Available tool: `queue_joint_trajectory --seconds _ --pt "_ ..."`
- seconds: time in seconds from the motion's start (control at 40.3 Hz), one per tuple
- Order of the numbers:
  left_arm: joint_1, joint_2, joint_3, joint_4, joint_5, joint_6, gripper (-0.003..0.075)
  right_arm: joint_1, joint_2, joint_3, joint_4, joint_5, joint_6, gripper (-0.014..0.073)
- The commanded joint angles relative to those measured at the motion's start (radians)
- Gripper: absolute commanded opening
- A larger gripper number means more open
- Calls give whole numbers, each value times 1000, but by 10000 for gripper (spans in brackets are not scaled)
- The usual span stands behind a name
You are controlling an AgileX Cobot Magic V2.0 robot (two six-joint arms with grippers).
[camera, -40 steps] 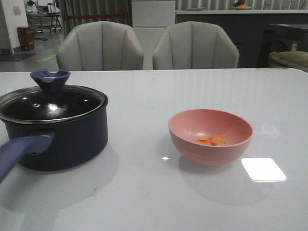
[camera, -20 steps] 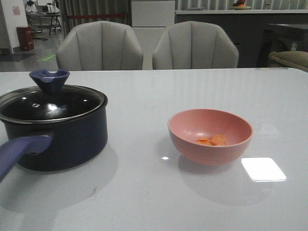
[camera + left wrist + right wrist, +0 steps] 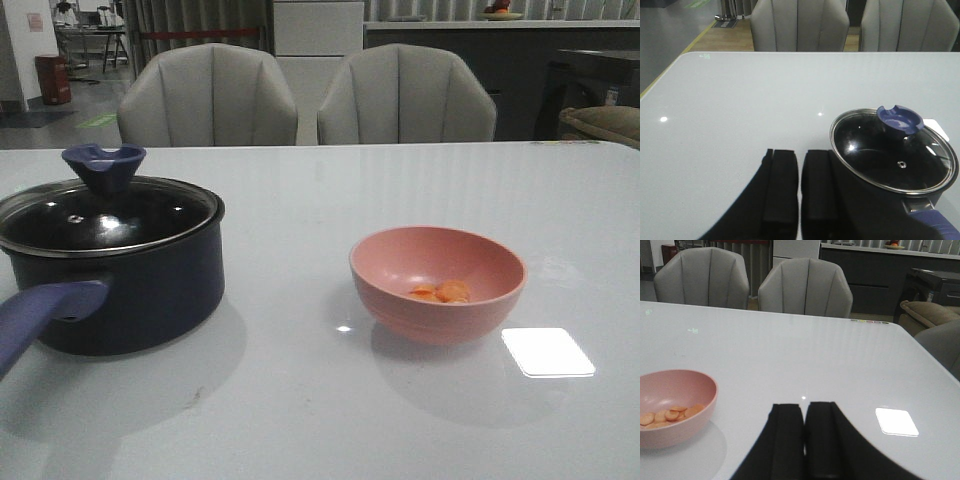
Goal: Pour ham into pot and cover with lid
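Observation:
The dark navy pot (image 3: 130,290) stands at the table's left with its purple-blue handle (image 3: 40,315) toward me. The glass lid (image 3: 105,215) sits on it, its purple-blue knob (image 3: 103,165) on top. The lid also shows in the left wrist view (image 3: 892,155). The ham (image 3: 440,292) lies as a few orange slices in the pink bowl (image 3: 437,283) at centre right; the right wrist view shows the ham (image 3: 667,416) in the bowl (image 3: 675,407) too. My left gripper (image 3: 800,152) is part open and empty beside the pot. My right gripper (image 3: 804,406) is part open and empty, to the bowl's right.
Two grey chairs (image 3: 300,95) stand behind the table's far edge. A bright patch of reflected light (image 3: 547,352) lies on the table right of the bowl. Neither arm shows in the front view.

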State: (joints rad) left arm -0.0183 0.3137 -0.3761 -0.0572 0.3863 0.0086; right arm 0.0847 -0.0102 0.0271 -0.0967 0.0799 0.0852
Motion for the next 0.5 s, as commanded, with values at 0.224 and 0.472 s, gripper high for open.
queue_joint_trajectory --seconds 0.224,0.472 --pt "2 65 -39 -19 -59 -9 318 0 -20 -6 -10 -88 -7 150" --pt "2 91 -44 -19 -30 -9 704 0 -20 -6 -10 -88 -7 150"
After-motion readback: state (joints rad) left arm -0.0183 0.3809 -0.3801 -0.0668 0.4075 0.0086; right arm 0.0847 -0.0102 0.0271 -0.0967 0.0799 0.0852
